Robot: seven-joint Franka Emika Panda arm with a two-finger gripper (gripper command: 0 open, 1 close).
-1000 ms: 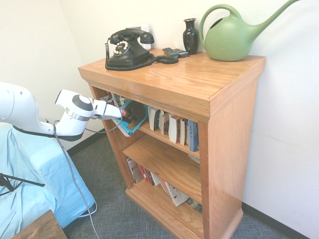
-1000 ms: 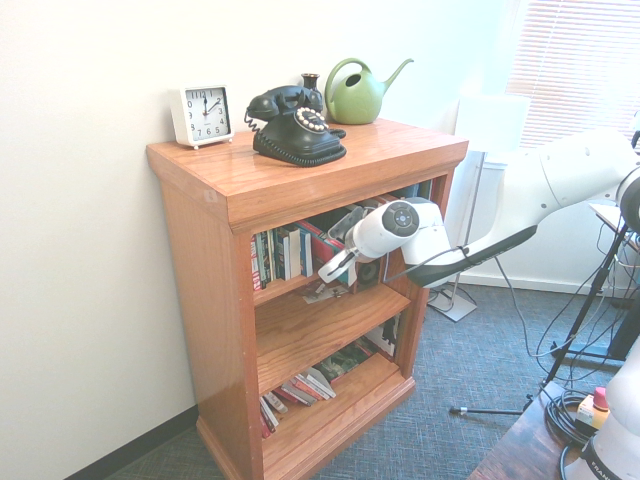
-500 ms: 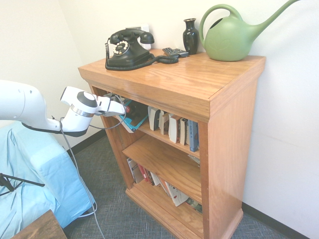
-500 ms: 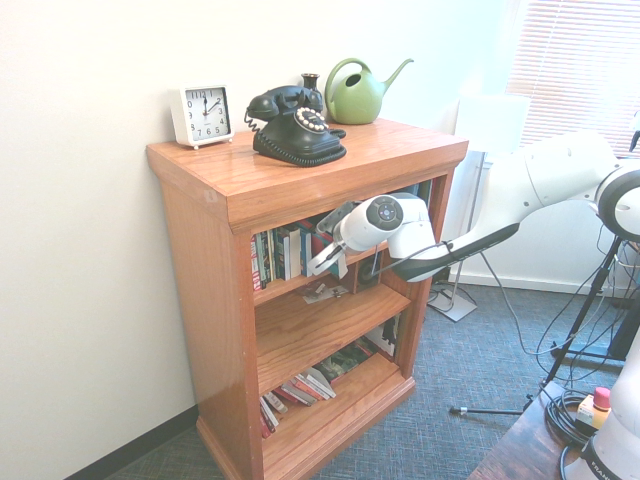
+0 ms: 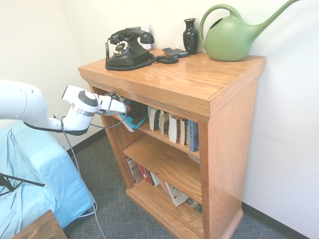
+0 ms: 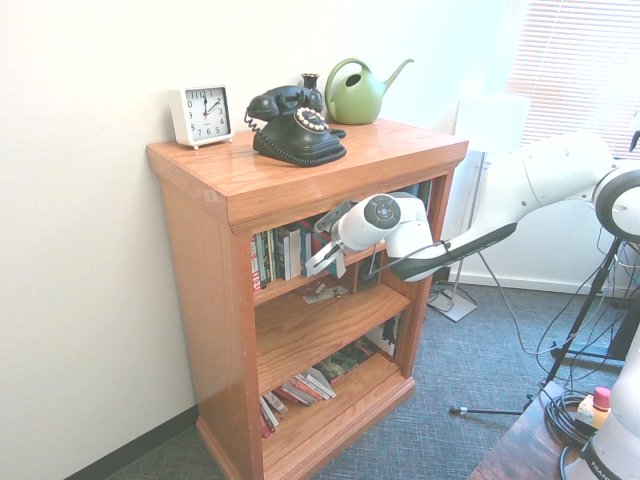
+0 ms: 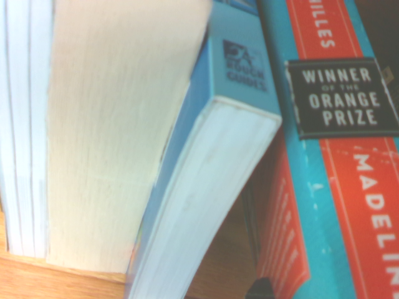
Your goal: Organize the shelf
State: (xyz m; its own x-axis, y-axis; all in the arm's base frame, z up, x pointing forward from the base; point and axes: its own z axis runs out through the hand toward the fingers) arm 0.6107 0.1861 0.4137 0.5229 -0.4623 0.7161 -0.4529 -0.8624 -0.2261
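- Against the pale wall stands the shelf (image 5: 219, 139), one bookcase of orange-brown wood with a thick overhanging top and three tiers.
- On its top sit five things in the second exterior view: one white clock (image 6: 201, 114), one black rotary telephone (image 6: 294, 124), one dark vase (image 5: 190, 35), one green watering can (image 5: 234, 36), and, seen from the first exterior view, one small dark remote (image 5: 175, 52) beside the vase.
- One white arm reaches to the top tier, and its gripper (image 6: 323, 260) is just at the front of that tier; its two fingers stand apart, and whether they grip anything cannot be told.
- Top tier: a row of upright books (image 5: 174, 128) towards one side, and a teal-edged book (image 5: 133, 115) leaning close to the gripper. Their exact number is too small to count.
- Middle tier: mostly bare board, with one flat paper-like item (image 6: 322, 293) lying towards its back.
- Bottom tier: several books (image 6: 300, 388) lying tilted and toppled, number unclear.
- Wrist view, close up: one blue paperback (image 7: 218, 180) marked "Rough Guides" leaning against a thick book with cream page edges (image 7: 112, 124), and one teal-and-orange book (image 7: 336, 156) bearing a black "Winner of the Orange Prize" badge.
- Beside the arm in the first exterior view lies one light blue cloth (image 5: 35, 174).
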